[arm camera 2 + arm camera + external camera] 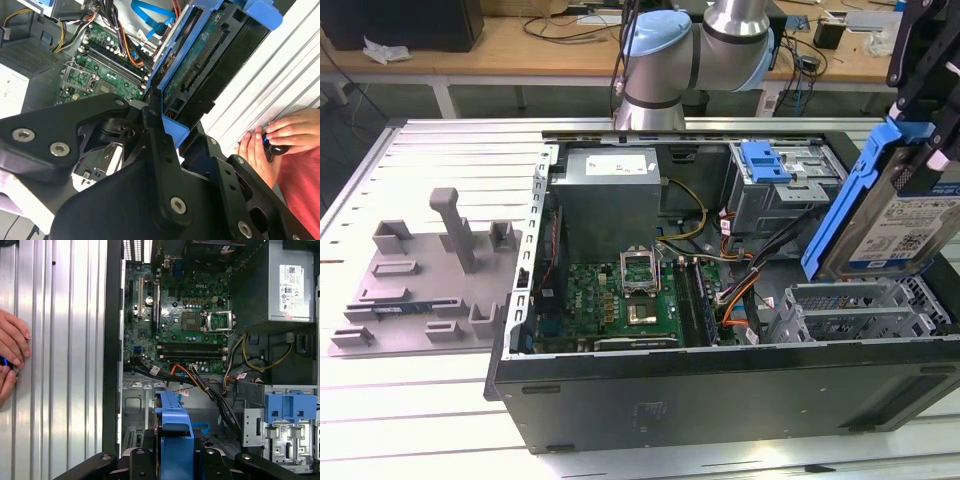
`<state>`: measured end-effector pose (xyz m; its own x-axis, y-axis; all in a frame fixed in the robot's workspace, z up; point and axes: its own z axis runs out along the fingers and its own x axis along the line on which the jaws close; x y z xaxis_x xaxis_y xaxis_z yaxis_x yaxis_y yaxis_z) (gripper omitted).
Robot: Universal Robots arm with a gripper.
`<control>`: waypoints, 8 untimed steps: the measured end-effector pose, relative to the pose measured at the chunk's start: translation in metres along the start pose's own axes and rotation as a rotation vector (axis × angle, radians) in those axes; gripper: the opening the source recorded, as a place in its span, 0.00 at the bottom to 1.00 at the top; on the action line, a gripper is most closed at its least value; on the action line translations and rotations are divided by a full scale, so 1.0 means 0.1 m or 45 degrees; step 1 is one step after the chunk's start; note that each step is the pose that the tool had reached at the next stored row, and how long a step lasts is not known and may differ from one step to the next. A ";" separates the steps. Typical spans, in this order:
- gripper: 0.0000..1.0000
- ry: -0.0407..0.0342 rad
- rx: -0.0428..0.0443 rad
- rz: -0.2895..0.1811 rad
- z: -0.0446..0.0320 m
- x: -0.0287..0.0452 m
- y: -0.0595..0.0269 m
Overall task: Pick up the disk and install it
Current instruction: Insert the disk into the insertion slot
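Claw (175, 125) grips the disk (895, 225) (tilted) over the open case (720, 400) on slatted table (450, 150).

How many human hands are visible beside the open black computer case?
2. Both rest on the ribbed silver metal table, outside the black computer case: one hand and a second hand touch a small dark object between them. More could be hidden.

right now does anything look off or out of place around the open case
The disk hangs tilted in the jaws above the open computer case, not seated in any bay. Odder: a person's hands rest on the slatted table right beside the case.
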<state>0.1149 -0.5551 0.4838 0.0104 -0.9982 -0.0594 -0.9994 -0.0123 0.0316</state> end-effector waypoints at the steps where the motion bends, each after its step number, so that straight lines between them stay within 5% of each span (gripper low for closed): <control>1: 0.37 -0.0001 0.000 0.000 0.000 0.003 0.000; 8: 0.37 0.0002 0.000 0.001 0.006 0.027 0.000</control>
<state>0.1149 -0.5578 0.4830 0.0096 -0.9982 -0.0592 -0.9994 -0.0115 0.0316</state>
